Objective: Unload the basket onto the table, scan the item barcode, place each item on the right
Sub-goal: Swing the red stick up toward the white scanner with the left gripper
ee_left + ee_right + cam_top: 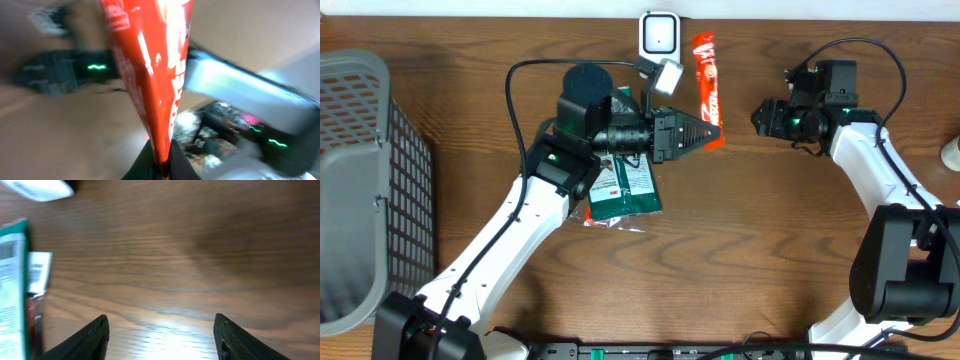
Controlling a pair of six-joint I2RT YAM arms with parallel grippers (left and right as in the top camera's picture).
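Dark wood-grain table. Grey plastic lattice basket at the left edge. Flat green packet lies partly under the left arm. Long glossy red wrapper is just right of the white rounded-square scanner. Left gripper is pinched tight on its lower end. Right gripper jaws stand wide, holding nothing, over wood.

Robot lab, wooden table, scanner, basket
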